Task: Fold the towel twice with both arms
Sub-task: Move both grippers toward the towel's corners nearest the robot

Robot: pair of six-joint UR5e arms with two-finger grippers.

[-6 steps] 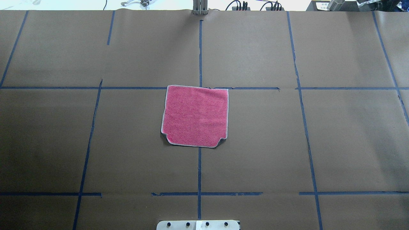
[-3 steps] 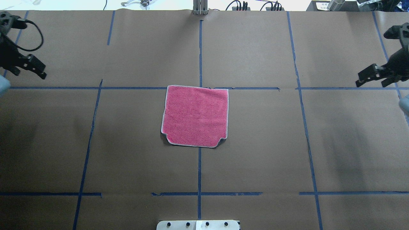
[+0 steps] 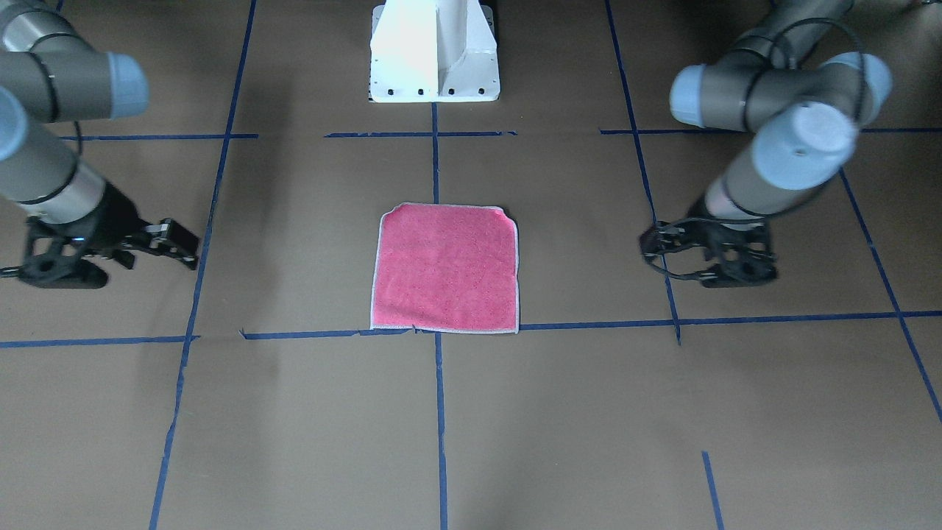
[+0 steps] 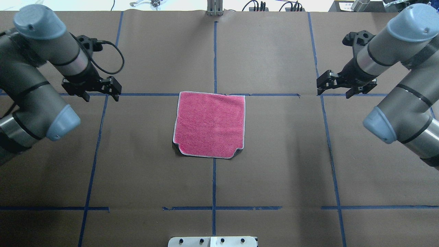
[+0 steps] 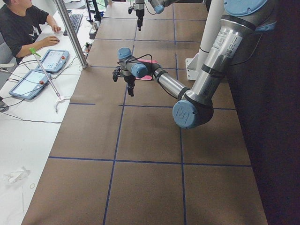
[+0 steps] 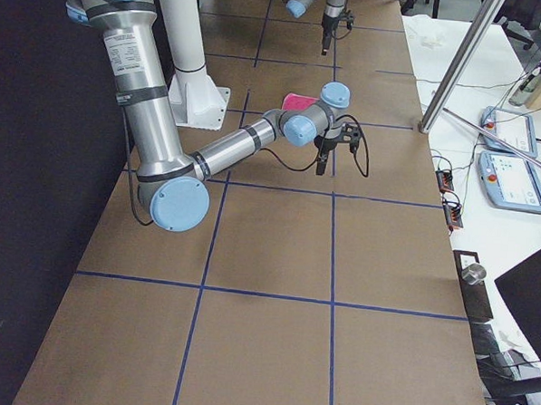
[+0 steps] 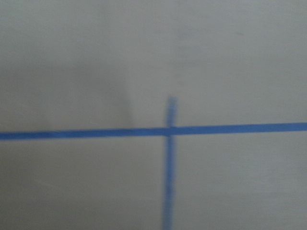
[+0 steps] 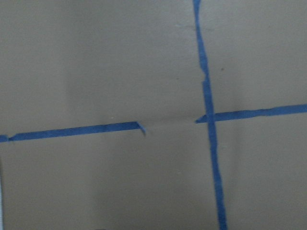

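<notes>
The towel [image 4: 210, 124] lies flat at the table's middle, pink-red face up, with pale edging; its two corners nearest the robot curl and show grey. It also shows in the front view [image 3: 444, 266]. My left gripper [image 4: 102, 97] hovers open and empty to the towel's left, level with its far edge; it shows too in the front view [image 3: 688, 258]. My right gripper [image 4: 333, 94] hovers open and empty to the towel's right, also level with the far edge, and shows in the front view [image 3: 125, 254]. Neither touches the towel. Both wrist views show table paper and tape, the right one also a sliver of the towel's edge.
Brown paper with blue tape lines [image 4: 214, 181] covers the table. The white pedestal base [image 3: 434, 51] stands at the robot's edge. A metal post [image 4: 214, 8] and cables sit at the far edge. An operator [image 5: 23, 28] with tablets sits beside the table.
Both arms have swung in from the table's outer edges toward the towel, from out of view to either side of its far edge. The towel has not moved.
</notes>
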